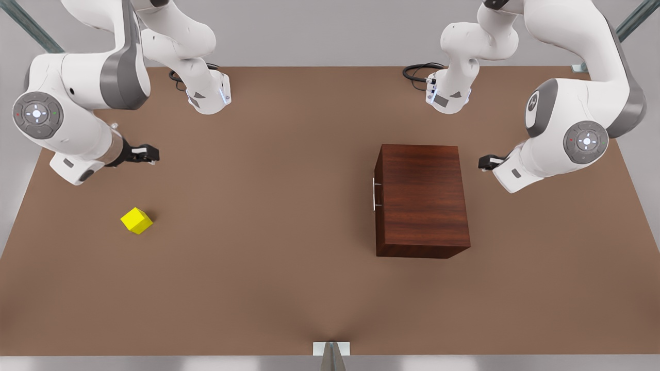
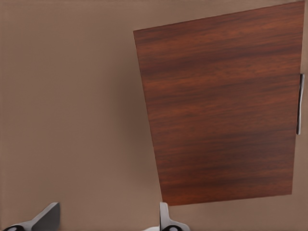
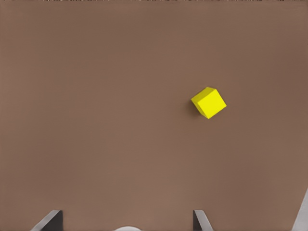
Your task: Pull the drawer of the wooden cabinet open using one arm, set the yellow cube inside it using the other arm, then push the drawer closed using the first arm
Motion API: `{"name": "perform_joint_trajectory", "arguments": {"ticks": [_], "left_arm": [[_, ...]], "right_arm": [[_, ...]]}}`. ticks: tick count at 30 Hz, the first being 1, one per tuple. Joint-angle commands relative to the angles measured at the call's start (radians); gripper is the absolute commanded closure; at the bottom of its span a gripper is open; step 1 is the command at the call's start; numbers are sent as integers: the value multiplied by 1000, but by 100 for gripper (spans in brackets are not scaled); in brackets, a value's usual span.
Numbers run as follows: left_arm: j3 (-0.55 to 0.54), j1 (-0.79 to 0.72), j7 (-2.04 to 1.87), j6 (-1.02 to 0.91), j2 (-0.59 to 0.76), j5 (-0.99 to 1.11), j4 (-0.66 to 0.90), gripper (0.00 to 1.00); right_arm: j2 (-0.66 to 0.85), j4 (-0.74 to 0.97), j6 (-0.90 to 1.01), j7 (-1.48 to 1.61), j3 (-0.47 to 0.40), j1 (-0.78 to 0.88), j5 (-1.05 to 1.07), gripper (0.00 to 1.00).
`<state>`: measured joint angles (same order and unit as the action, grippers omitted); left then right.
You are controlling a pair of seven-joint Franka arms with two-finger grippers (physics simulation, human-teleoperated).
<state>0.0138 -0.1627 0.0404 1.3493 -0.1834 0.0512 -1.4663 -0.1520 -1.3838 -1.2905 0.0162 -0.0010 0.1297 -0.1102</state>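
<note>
Silver bar handle (image 1: 374, 194) of the shut drawer (image 1: 378, 196) faces away from the nearer left gripper (image 1: 483, 163), fingers (image 2: 167, 220) spread and empty — the yellow cube (image 1: 136, 220) lies near the open, empty right gripper (image 1: 152, 154).

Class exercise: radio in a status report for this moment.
Left gripper open beside wooden cabinet. Right gripper open above yellow cube. Drawer shut, handle unobstructed.
</note>
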Motion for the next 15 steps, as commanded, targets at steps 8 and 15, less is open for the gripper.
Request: {"name": "perform_joint_trajectory", "arguments": {"ticks": [8,15], "left_arm": [[-25,-408,-454,36,-232,59,144,0],[-23,-577,-896,215,-446,144,238,0]], "right_arm": [[-93,23,-62,45,-17,-42,9,0],[-225,31,-171,493,-17,-171,64,0]]}}
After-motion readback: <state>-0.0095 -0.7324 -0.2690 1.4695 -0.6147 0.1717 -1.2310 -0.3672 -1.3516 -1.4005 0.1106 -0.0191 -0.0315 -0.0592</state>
